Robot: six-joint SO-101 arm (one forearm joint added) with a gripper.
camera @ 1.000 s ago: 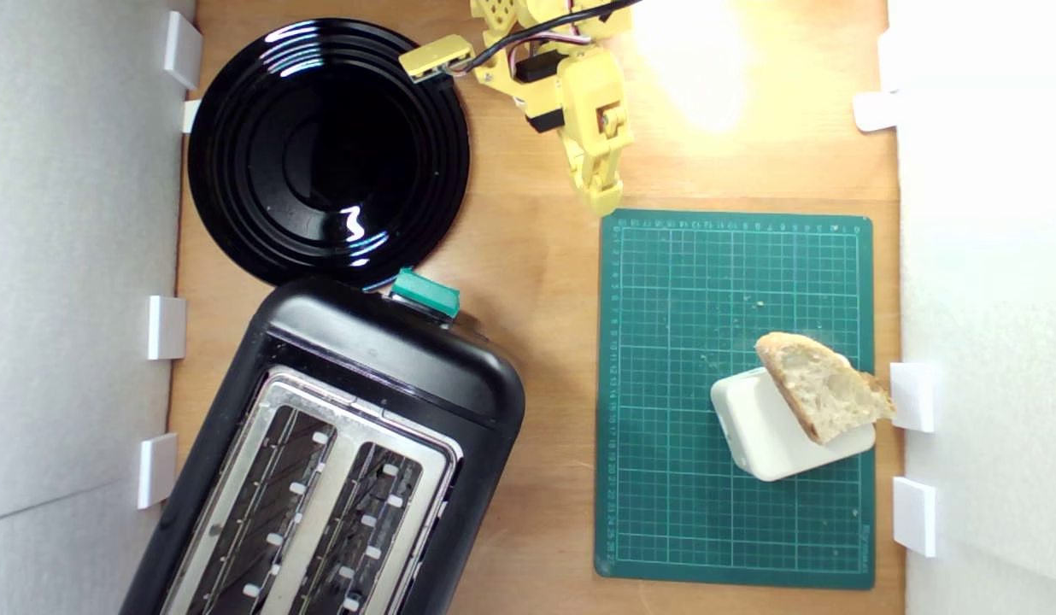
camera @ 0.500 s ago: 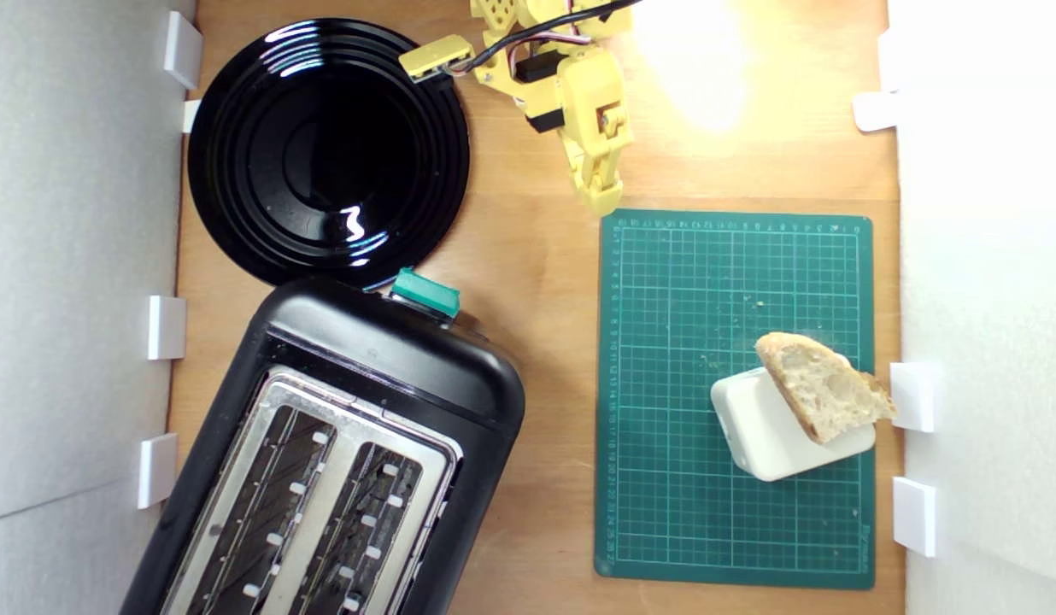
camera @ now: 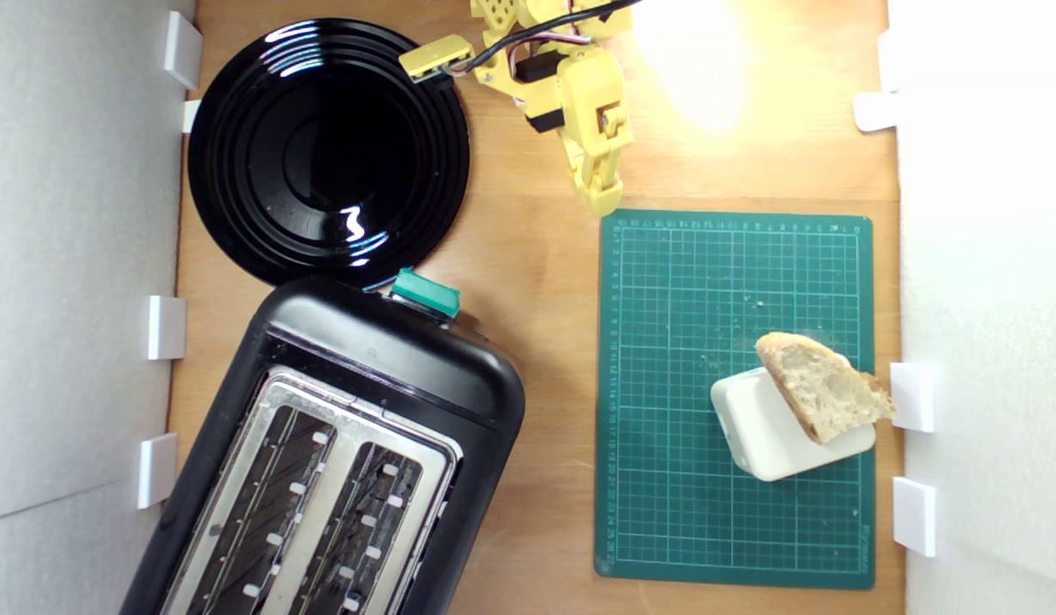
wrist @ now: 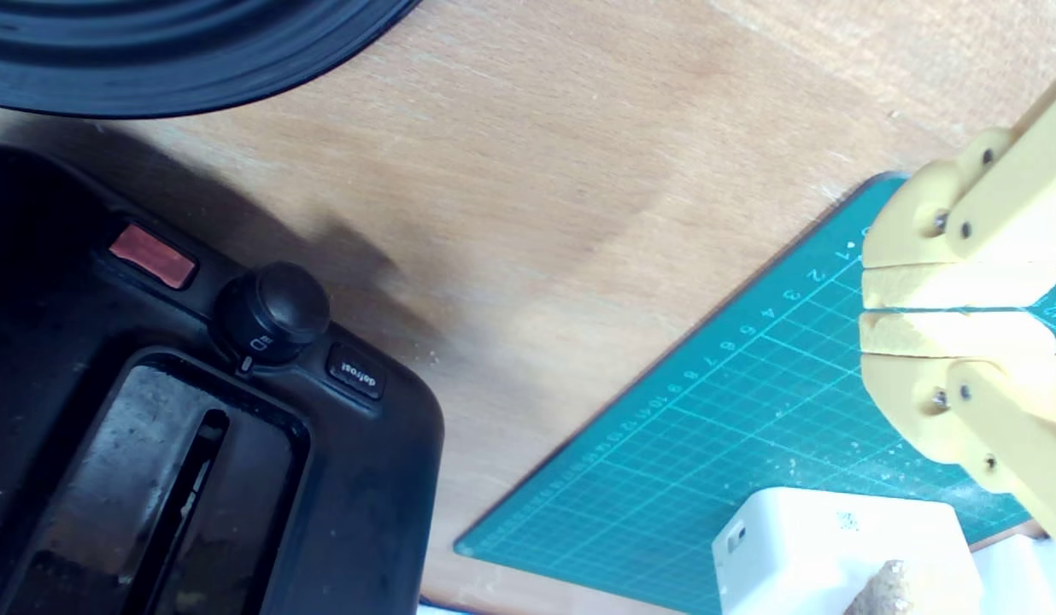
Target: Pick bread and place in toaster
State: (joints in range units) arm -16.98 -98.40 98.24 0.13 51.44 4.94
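The bread (camera: 823,386), a pale wedge with brown crust, leans on a rounded white box (camera: 771,431) on the green cutting mat (camera: 690,290), at the exterior view's right. In the wrist view only a tip of the bread (wrist: 882,591) shows over the box (wrist: 836,547). The black toaster (camera: 383,350) with a silver top and green lever knob (camera: 425,293) lies at the lower left of the exterior view; its front end (wrist: 357,478) fills one side of the wrist view. My yellow gripper (camera: 603,198) hangs shut and empty just beyond the mat's far edge, far from the bread. The closed gripper (wrist: 870,308) shows its fingers pressed together.
A round black plate (camera: 237,154) sits at the exterior view's upper left, touching the toaster's end. White walls with small white brackets (camera: 912,397) border both sides of the wooden table (camera: 536,282). A bright light glare falls near the arm's base.
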